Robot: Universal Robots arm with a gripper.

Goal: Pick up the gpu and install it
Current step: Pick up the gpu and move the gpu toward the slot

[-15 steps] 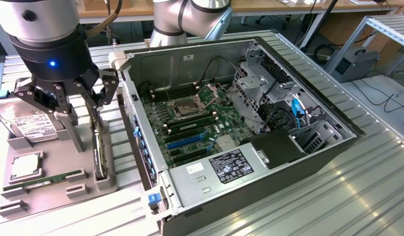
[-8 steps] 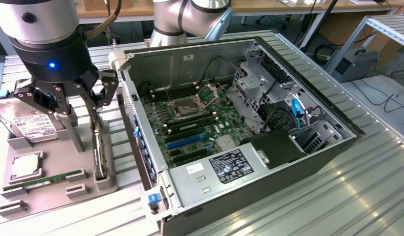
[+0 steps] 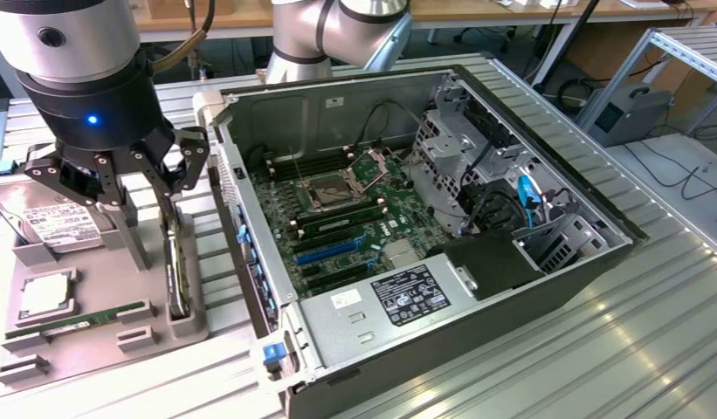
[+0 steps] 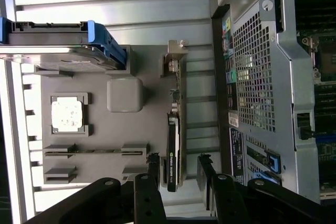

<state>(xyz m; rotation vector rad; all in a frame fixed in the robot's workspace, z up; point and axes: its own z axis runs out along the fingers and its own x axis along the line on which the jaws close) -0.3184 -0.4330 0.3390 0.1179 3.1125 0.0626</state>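
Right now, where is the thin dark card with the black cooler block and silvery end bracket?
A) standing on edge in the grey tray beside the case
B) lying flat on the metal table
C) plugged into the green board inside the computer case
A: the card stands on edge in the grey tray, outside the case, with the open gripper over it.

From here the arm (image 3: 334, 22) bends over at the back, and its silver wrist (image 3: 67, 39) points straight down, a blue light glowing on the black collar. The gripper (image 3: 123, 188) hangs beneath with its jaws spread wide, the dark fingers (image 4: 153, 167) gripping nothing.
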